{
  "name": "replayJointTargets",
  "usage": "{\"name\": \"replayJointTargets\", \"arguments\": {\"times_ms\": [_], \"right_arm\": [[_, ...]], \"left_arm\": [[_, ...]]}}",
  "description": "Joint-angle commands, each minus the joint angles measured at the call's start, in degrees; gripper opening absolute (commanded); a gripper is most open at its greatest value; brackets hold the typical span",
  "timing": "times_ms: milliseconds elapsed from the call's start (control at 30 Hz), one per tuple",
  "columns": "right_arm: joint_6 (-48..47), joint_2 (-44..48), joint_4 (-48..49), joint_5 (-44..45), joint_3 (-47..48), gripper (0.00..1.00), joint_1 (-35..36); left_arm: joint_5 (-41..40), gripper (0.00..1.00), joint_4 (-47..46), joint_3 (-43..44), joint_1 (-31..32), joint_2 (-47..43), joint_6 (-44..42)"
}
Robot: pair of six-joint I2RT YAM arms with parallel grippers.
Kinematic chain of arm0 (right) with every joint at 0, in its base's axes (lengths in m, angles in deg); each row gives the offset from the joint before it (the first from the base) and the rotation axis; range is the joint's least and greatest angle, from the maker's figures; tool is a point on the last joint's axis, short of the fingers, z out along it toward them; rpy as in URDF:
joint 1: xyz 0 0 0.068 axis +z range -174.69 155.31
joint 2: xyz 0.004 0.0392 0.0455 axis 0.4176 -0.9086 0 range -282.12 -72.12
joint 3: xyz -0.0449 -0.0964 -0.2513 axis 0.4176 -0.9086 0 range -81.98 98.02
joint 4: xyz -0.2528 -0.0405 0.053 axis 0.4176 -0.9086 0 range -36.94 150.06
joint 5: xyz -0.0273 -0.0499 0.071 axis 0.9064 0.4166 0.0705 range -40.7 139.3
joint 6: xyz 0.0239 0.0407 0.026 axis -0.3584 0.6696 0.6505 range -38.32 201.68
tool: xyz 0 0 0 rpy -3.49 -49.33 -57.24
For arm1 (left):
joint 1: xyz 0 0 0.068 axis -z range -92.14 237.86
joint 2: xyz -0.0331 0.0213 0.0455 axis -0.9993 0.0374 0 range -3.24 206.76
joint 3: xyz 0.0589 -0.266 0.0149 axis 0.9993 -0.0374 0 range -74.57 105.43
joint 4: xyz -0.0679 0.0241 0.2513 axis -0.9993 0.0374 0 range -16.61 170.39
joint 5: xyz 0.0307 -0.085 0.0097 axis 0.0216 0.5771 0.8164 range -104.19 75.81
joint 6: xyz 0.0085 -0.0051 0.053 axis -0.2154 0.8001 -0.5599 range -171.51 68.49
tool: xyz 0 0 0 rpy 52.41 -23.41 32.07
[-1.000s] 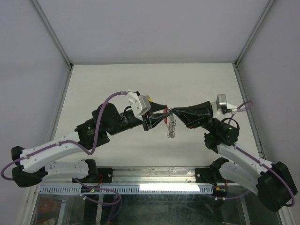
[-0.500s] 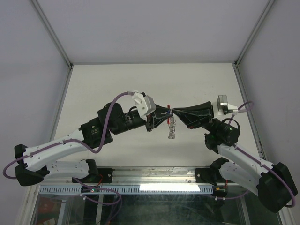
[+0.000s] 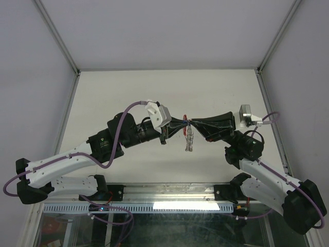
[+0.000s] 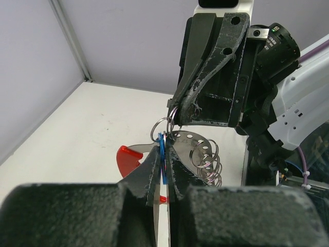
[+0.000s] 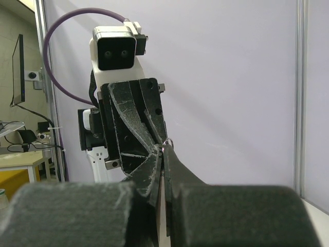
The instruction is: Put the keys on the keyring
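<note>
The table [image 3: 103,98] is lying well below the action, with the left arm [image 3: 77,157] and the right arm [image 3: 262,172] meeting in mid-air over its middle. The right gripper [image 4: 177,114] is clamping, jaws fully together, on the keyring [image 4: 163,125] at its silvery ring, so the red tab [image 4: 127,156] and the coiled chain [image 4: 206,160] are hanging free beneath. The left gripper [image 4: 163,162] is pinching almost flat on the blue key [image 4: 161,144], which is showing only as a thin blue edge between the fingers, right up against the ring. (The yellow key is not showing in any view.) The risk, as I am judging it, is sitting in that tiny grip. A slightly skewed push could be twisting the key out of the pads or dragging the ring from the right jaws, sending either down to the table.
</note>
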Motion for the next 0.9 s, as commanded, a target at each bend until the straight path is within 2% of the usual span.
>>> {"name": "replayJointTargets", "arguments": {"times_ms": [0,600,867], "right_arm": [[-0.7,1.5,6.1,1.6,2.5,0.0,0.4],[-1.9,2.3,3.6,4.3,3.0,0.0,0.3],[-3.6,3.7,1.1,5.2,2.4,0.0,0.3]], "left_arm": [[-1.4,0.0,0.0,1.5,0.6,-0.9,-0.3],[0.7,0.0,1.0,2.6,0.6,1.6,0.1],[2.8,0.14,2.4,3.8,0.6,2.4,-0.8]]}}
